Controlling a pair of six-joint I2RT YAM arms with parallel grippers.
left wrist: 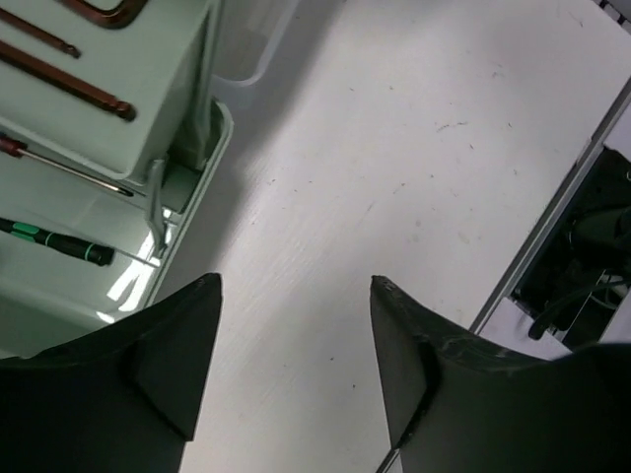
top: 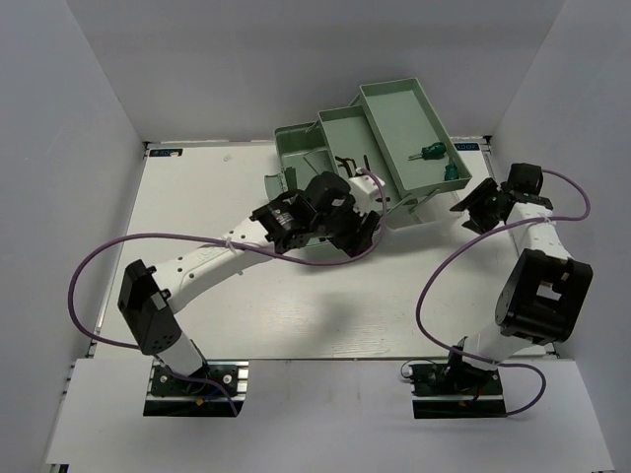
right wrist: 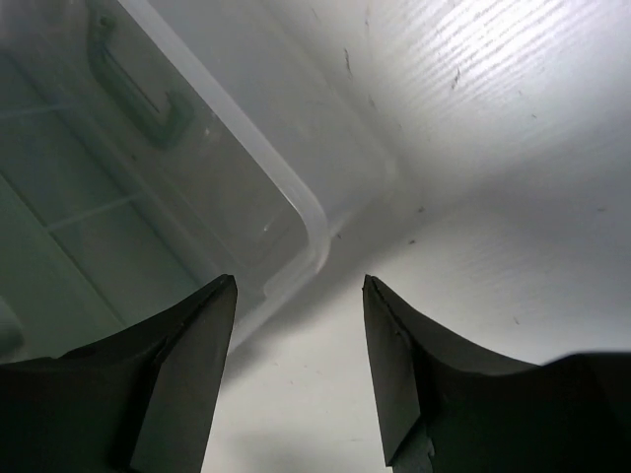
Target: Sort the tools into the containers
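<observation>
Both the left gripper point(left wrist: 296, 281) and the right gripper point(right wrist: 299, 281) hang open and empty beside the toolbox point(top: 291, 148), whose fanned-out trays point(top: 399, 118), we judge, keep hex keys point(left wrist: 116, 106) apart from stubby screwdrivers point(top: 429, 151).

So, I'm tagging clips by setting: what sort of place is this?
Probably a lab robot test cell: a white table boxed in by white panels, left arm and right arm bolted at its near edge, a pale green cantilever toolbox.
</observation>
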